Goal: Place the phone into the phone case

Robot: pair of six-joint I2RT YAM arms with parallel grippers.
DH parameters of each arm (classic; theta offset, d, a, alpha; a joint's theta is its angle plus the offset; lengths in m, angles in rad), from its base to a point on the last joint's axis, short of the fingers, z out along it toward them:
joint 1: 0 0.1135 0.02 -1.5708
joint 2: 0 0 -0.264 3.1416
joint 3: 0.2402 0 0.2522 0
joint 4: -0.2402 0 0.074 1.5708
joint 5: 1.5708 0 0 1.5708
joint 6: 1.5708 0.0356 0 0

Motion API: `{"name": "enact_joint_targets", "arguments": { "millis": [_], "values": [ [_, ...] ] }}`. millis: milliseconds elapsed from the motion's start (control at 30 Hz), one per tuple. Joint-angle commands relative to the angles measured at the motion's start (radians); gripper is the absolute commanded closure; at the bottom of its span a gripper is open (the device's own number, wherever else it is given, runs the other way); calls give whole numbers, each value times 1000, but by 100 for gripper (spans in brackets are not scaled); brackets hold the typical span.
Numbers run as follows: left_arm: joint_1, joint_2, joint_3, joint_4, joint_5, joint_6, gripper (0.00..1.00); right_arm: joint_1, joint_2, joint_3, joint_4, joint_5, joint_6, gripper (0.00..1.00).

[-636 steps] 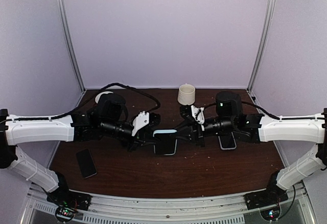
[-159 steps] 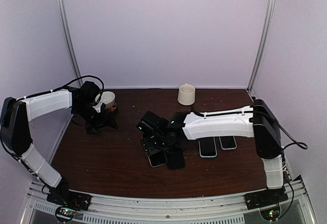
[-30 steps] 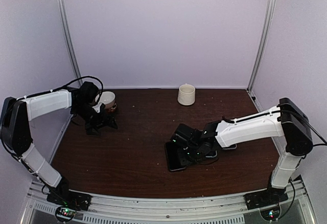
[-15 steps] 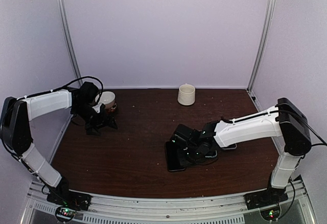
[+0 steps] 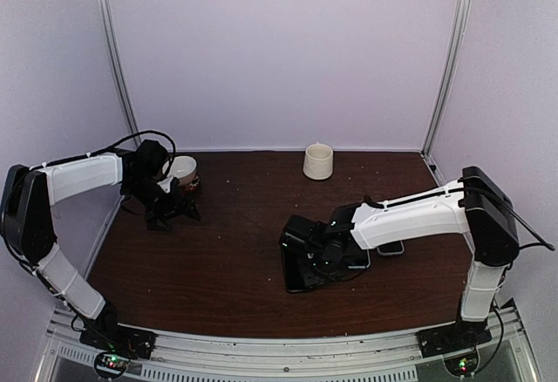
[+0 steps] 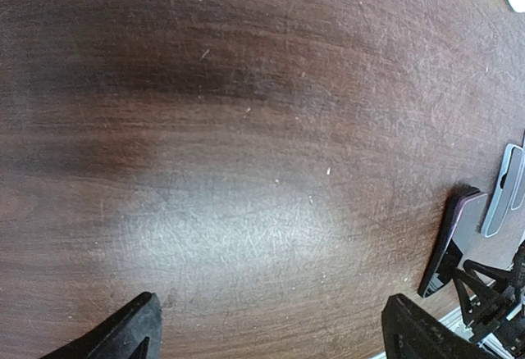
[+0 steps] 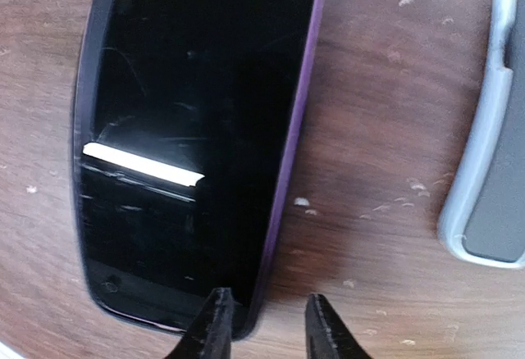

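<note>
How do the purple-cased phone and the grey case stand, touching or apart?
Apart. The right wrist view shows a clear gap between the phone and the grey case.

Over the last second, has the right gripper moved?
Yes. In the top view the right gripper moved left relative to the cup.

Left arm (image 5: pixel 83 177) and right arm (image 5: pixel 410 216) in glossy white shells, black joints and wrists, black cable (image 5: pixel 131 140) looped over the left, green and red lights (image 5: pixel 111 363) at the bases (image 5: pixel 446 340), dark tapered jaws
</note>
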Motion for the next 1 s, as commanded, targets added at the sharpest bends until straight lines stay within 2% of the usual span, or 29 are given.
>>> {"name": "enact_joint_targets", "arguments": {
  "millis": [0, 167, 367, 600, 800, 867, 900, 933, 967],
  "values": [
    [10, 11, -6, 23, 8, 15, 2, 16, 33, 130, -264, 166, -79, 66],
    [10, 8, -6, 23, 1, 16, 2, 24, 64, 250, -170, 190, -189, 64],
    [10, 6, -5, 23, -2, 20, 3, 22, 173, 354, -122, 159, -198, 54],
    [10, -1, -6, 30, -1, 26, 2, 15, 244, 368, -96, 129, -190, 71],
    [8, -36, -16, 55, -10, 36, 2, -1, 223, 293, -51, 87, -166, 73],
    [6, -56, -13, 57, -35, 44, 2, 0, 202, 298, -63, 109, -180, 69],
    [1, -68, -9, 57, -51, 50, 2, -1, 187, 303, -68, 127, -191, 62],
    [-6, -85, -4, 57, -76, 58, 2, 0, 170, 310, -72, 148, -205, 51],
    [-19, -115, 4, 57, -112, 69, 2, 2, 142, 316, -75, 178, -224, 34]
  ]
}}
